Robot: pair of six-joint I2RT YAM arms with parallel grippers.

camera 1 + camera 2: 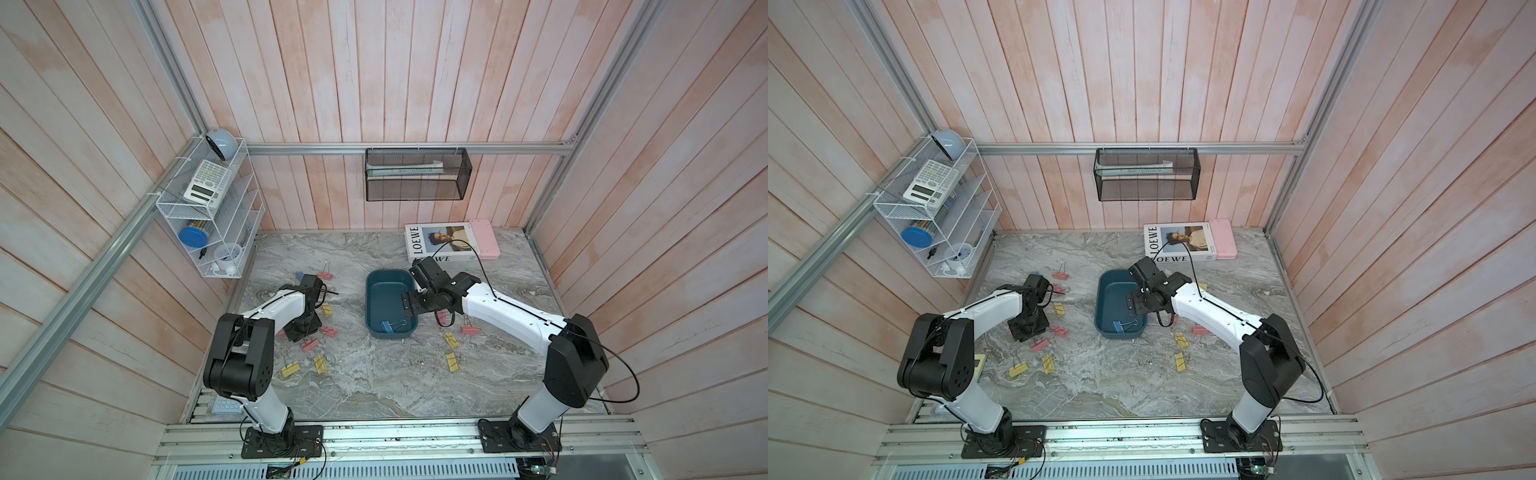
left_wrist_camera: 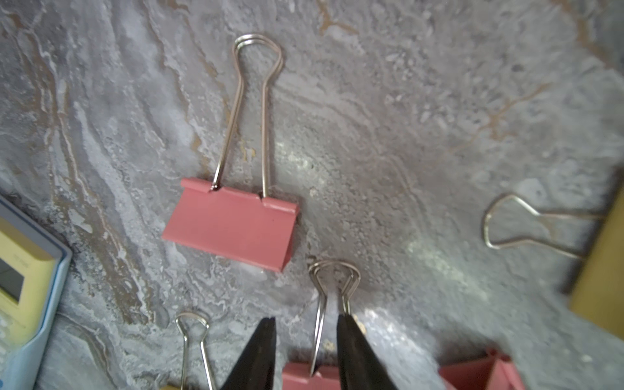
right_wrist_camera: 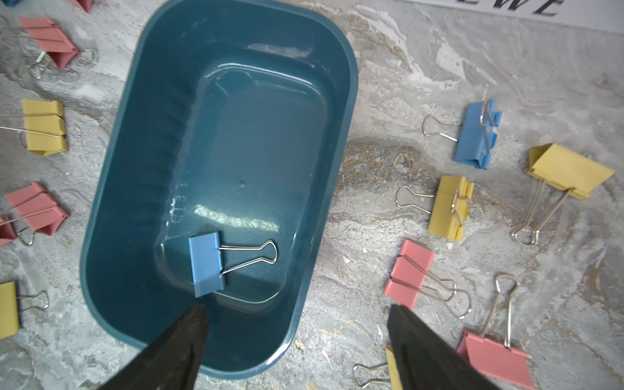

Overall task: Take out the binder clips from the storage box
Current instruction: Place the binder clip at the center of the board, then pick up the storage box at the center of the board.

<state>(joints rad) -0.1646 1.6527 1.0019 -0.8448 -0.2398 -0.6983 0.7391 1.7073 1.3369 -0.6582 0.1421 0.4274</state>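
Fingers of the left gripper (image 2: 307,324) stand apart around the wire handles of a pink clip (image 2: 305,378) lying on the table (image 1: 374,382), left of the storage box (image 3: 135,169). The right gripper (image 3: 297,307) is spread wide, straddling the box's right rim near its near end. One blue clip (image 3: 206,265) lies inside at the near end. Other binder clips (image 1: 451,340) are scattered on both sides. The far book (image 1: 440,245) reads "LOEWE".

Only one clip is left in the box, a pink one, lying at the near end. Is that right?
Not quite. The clip is blue, not pink, as the right wrist view shows. The rest holds: it is the only one left in the box, and it lies at the near end.
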